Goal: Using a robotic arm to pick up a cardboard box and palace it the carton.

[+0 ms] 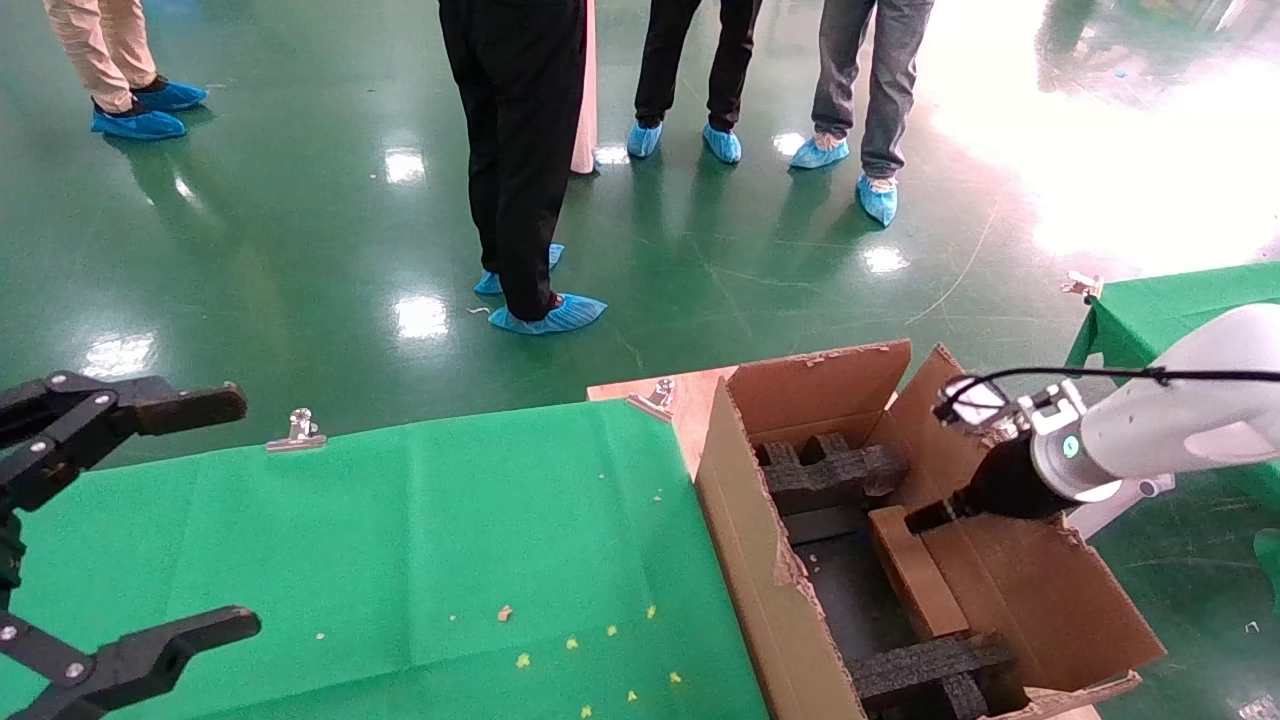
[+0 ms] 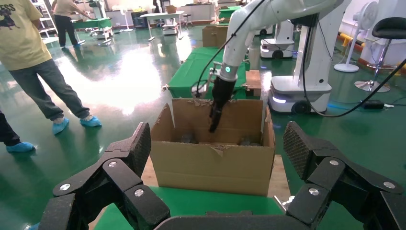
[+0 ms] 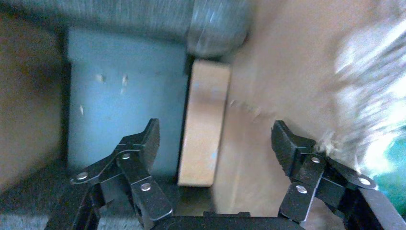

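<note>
Standing on edge inside the carton (image 1: pixel 760 560), the plain brown cardboard box (image 1: pixel 912 572) lies below the right gripper (image 3: pixel 215 143), jaws spread.

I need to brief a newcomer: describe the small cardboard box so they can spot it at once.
Find the large open carton beside the green-covered table, its flaps upright and edges torn. Inside, along the wall nearest the white robotic arm, the cardboard box stands on edge below the open fingers of the right gripper. It is flat and plain brown, unlike the black foam inserts around it.
</note>
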You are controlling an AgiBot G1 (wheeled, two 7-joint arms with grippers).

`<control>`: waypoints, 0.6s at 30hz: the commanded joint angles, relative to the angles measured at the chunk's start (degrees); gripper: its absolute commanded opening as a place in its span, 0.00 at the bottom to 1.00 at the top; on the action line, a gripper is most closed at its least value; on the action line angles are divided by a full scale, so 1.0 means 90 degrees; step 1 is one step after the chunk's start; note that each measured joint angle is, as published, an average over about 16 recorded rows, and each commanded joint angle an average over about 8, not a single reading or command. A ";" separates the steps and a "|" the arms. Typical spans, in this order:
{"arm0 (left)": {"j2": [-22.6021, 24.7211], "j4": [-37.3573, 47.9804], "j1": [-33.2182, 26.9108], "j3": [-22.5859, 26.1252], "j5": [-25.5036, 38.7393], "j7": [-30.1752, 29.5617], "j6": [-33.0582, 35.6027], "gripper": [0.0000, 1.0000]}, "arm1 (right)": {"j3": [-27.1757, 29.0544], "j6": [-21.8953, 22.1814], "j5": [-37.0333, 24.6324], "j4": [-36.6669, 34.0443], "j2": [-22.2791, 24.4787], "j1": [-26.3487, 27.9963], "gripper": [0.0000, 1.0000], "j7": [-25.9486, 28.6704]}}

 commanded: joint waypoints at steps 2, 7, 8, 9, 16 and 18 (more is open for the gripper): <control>0.0000 0.0000 0.0000 0.0000 0.0000 0.0000 0.0000 1.00 | 0.0016 0.0098 -0.0077 0.0174 0.0076 0.0222 1.00 -0.0039; 0.0000 0.0000 0.0000 0.0001 -0.0001 0.0000 0.0000 1.00 | 0.0096 0.0407 -0.0285 0.0809 0.0256 0.0780 1.00 -0.0220; 0.0000 0.0000 0.0000 0.0001 -0.0001 0.0001 0.0000 1.00 | 0.0116 0.0473 -0.0325 0.0965 0.0301 0.0885 1.00 -0.0251; 0.0000 0.0000 0.0000 0.0001 -0.0001 0.0001 0.0000 1.00 | 0.0140 0.0548 -0.0366 0.1147 0.0353 0.0993 1.00 -0.0288; -0.0001 0.0000 0.0000 0.0002 -0.0001 0.0001 -0.0001 1.00 | 0.0355 0.1116 -0.0593 0.2727 0.0867 0.1621 1.00 -0.0561; -0.0001 0.0000 -0.0001 0.0002 -0.0001 0.0001 -0.0001 1.00 | 0.0424 0.1253 -0.0611 0.3208 0.1047 0.1741 1.00 -0.0606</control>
